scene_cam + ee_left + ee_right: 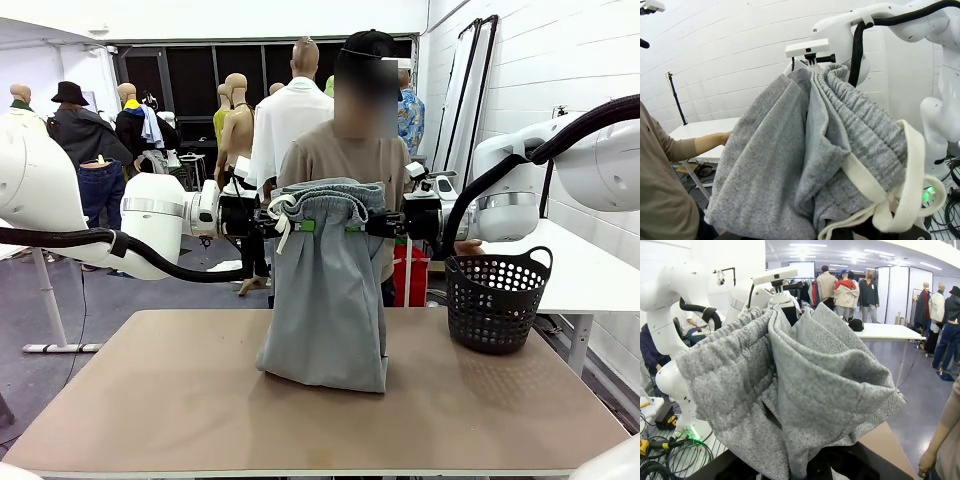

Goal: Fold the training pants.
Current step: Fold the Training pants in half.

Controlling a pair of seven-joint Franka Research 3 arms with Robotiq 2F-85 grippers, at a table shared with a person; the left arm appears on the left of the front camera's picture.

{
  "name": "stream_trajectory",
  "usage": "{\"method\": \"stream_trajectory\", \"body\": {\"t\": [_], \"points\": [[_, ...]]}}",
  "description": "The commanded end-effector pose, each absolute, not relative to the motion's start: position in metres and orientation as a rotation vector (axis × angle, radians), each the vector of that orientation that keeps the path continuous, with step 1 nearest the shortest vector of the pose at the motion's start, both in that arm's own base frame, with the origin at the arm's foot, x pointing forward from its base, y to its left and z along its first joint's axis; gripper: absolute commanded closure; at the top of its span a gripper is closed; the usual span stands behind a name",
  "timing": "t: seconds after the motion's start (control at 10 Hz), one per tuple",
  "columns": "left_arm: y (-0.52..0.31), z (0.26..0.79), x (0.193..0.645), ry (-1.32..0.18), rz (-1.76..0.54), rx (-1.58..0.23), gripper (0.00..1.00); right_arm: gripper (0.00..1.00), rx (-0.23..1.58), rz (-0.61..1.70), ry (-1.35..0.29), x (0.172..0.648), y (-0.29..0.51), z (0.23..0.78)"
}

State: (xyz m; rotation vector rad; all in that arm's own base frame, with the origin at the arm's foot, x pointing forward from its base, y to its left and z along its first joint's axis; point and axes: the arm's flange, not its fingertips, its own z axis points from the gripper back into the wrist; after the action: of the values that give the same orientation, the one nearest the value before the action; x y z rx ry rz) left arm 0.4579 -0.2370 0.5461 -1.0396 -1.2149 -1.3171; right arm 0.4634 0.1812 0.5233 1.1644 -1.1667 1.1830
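**Grey pants hung by the waistband between both tools**

Nearest the front camera, the tan flat-topped table (150, 400) is below the light grey soft jersey training pants (325, 300), which hang straight down. Higher up, the gathered elastic waistband is slack and folded between the left tool (300, 225) and the right tool (352, 227), each clamped on one side of it; the white drawstring (282, 215) dangles by the left one. The cloth is judged light, limp and prone to sagging, so the firmer waistband and hems are the better places to be gripped. A black perforated plastic basket (495, 300) stands on the table's right side. Beyond, a person in a beige top (345, 160) is standing.
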Motion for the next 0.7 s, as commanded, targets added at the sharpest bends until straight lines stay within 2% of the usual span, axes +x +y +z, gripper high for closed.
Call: {"method": "stream_trajectory", "body": {"t": [0.0,0.4,0.6], "points": [[-0.237,0.548,0.457,-1.243,-1.315,-1.062,1.00,1.00,1.184,1.168,-1.183,0.463,0.183,0.526],[-0.237,0.545,0.463,-1.198,-1.310,-1.052,1.00,1.00,1.176,1.179,-1.161,0.470,0.181,0.522],[-0.242,0.546,0.486,-1.179,-1.319,-1.054,1.00,1.00,1.205,1.210,-1.142,0.492,0.181,0.526]]}}
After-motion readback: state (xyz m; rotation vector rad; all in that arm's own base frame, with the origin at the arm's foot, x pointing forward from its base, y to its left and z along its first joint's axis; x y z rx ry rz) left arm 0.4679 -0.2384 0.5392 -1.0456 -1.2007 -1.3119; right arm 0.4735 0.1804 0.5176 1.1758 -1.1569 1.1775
